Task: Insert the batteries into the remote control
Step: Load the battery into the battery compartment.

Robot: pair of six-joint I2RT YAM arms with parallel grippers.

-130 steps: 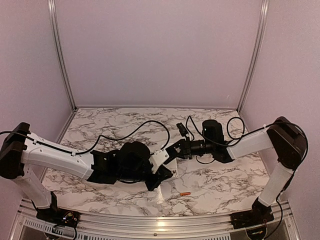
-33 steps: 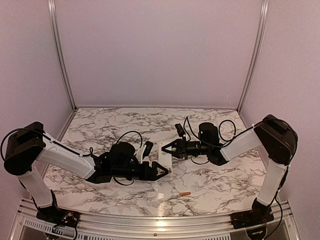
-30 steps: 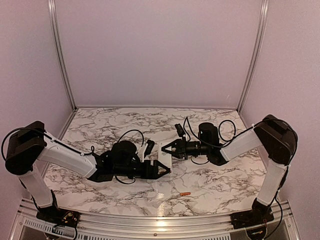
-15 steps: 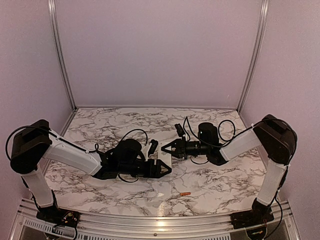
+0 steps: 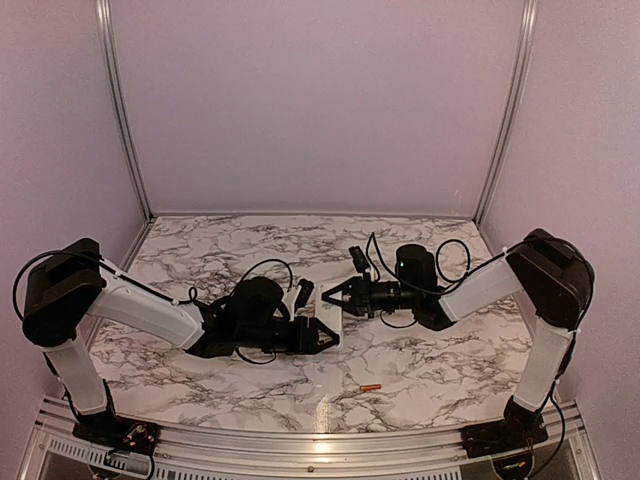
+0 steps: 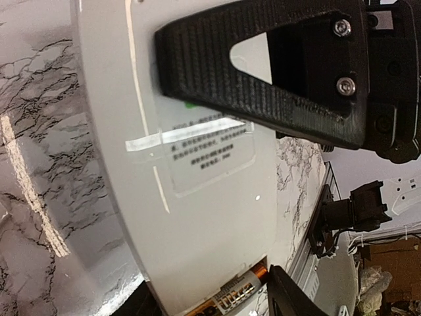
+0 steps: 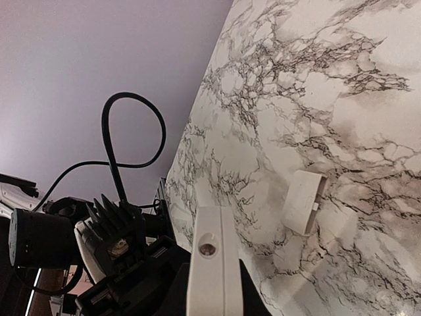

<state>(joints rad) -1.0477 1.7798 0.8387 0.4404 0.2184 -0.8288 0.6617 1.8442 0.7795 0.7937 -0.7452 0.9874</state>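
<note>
Since a second ago the left gripper (image 5: 322, 336) has slid in toward the middle of the frame and its jaws are half open. They now straddle the remote control (image 5: 329, 318), though whether they press it I cannot tell. The right gripper (image 5: 333, 298) is clamped on the remote's upper end (mid-frame, over the marble table (image 5: 230, 250)). A gold battery (image 6: 240, 288) sits in the remote's open end, bottom of the left wrist view. The orange-red battery (image 5: 370, 387) lies on the table, lower centre, well apart.
</note>
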